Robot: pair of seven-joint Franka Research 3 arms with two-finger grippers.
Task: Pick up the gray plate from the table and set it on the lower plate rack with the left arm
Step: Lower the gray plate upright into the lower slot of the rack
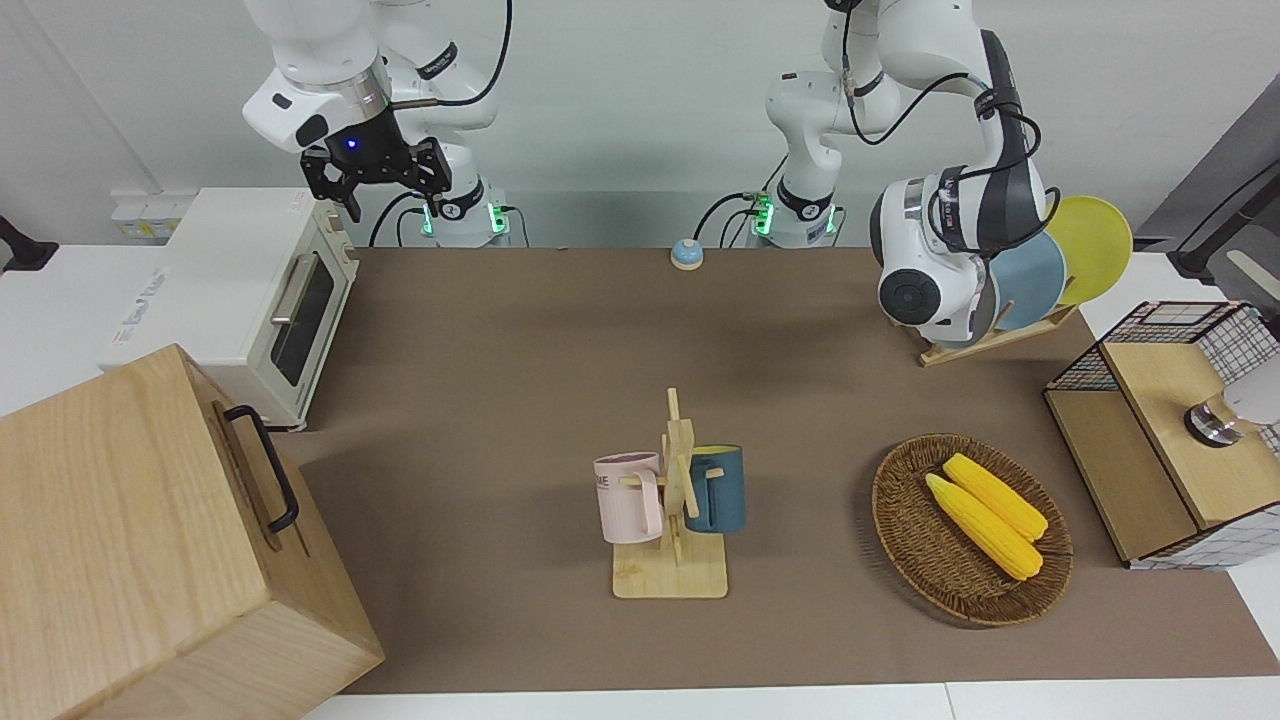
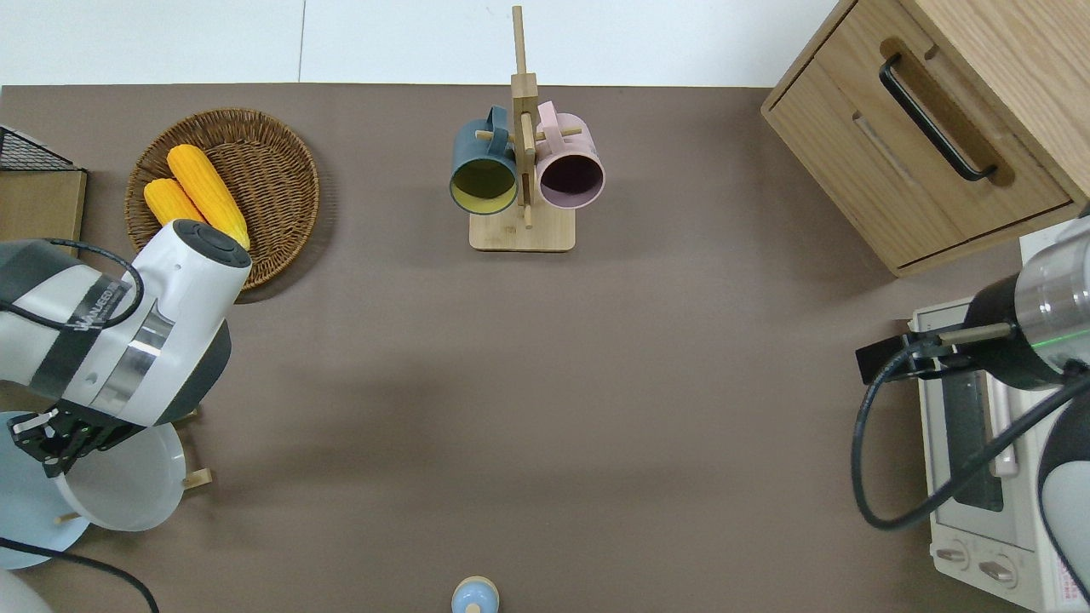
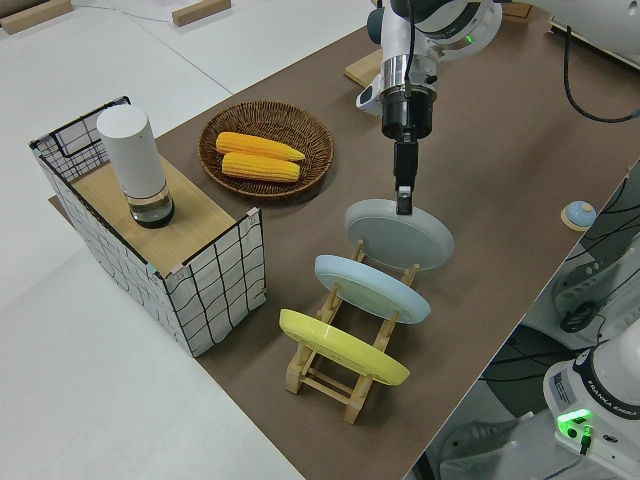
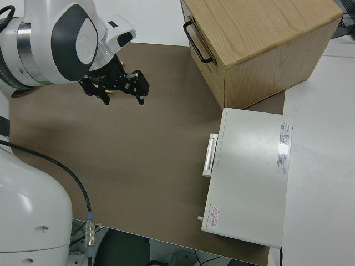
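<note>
The gray plate stands tilted in the lower plate rack, in the end slot nearest the table's middle. It also shows in the overhead view. My left gripper is tilted well off straight down and is shut on the plate's top rim; in the overhead view it is over the rack. In the front view the left arm's wrist hides most of the plate. The rack stands on the brown table at the left arm's end, near the robots. My right gripper is parked and open.
A sky-blue plate and a yellow plate fill the rack's other slots. A wicker basket with two corn cobs, a wire-sided box with a white cylinder, a mug stand, a toaster oven and a wooden cabinet stand around.
</note>
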